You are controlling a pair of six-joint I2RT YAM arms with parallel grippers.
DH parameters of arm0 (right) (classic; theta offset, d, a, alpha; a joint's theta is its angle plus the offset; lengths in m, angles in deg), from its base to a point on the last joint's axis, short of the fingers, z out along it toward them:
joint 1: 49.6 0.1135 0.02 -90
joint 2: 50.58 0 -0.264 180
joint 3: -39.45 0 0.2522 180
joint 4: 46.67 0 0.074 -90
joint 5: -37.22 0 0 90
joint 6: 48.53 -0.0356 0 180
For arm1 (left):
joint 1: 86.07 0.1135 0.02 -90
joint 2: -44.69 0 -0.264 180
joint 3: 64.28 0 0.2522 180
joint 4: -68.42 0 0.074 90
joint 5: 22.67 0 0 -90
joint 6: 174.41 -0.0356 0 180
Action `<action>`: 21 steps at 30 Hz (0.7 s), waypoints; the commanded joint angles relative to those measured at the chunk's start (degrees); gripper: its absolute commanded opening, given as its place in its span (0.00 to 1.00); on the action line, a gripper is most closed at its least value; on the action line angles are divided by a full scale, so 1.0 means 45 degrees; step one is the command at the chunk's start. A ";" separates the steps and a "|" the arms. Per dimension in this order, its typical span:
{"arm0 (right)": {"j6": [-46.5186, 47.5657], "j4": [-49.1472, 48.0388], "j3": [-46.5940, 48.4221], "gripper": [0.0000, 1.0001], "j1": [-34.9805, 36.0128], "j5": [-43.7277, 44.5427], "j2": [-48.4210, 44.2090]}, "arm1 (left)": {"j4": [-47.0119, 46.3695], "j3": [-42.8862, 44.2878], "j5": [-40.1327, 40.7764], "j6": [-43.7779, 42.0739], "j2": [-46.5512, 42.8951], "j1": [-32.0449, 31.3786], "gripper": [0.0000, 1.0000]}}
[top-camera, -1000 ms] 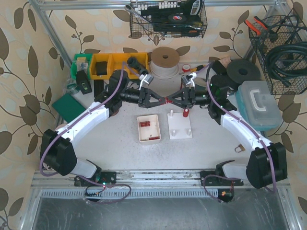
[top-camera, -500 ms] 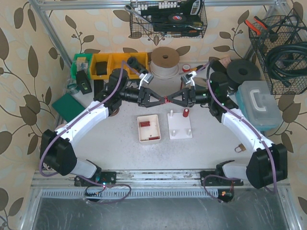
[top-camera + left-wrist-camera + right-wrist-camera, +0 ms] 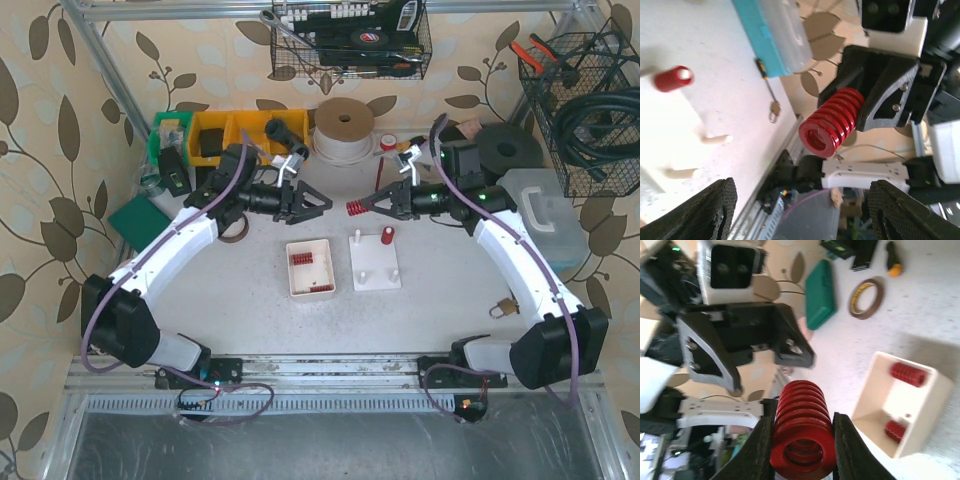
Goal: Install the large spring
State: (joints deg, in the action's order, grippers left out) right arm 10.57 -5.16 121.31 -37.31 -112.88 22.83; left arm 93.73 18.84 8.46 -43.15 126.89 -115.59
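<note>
Speckled grey table (image 3: pixel 430 310) backed by leaf-patterned wallpaper, seen from above, with both arms reaching toward the middle. The right gripper (image 3: pixel 366 208) clamps the large spring (image 3: pixel 356 208) sideways between its two fingers (image 3: pixel 759 452). The red coil is in the air above the table, its axis roughly level and its free end pointing at the left arm. The left gripper (image 3: pixel 318 203) faces that end with its jaws wide apart and nothing between them. It is near the coil but not touching it, and the left wrist view looks into the spring's open bore (image 3: pixel 831 122).

Below the spring, a white peg base (image 3: pixel 376 280) lies on the table. One of its posts carries a red spring (image 3: pixel 386 236), and other pegs (image 3: pixel 716 139) stand bare. Just left of the base is a beige tray (image 3: pixel 311 290) holding small red springs (image 3: pixel 909 374).
</note>
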 commanded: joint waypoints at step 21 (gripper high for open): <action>0.3846 0.8695 0.4708 0.00 0.4570 1.4830 0.3982 | 0.0800 -0.6560 1.0031 -0.0644 -0.6997 0.0525 0.71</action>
State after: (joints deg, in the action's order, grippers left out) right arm 29.02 30.99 139.47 -17.81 -54.17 38.04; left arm 101.19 -8.72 50.08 -47.81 94.98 -112.77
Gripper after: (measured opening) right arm 0.220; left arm 0.720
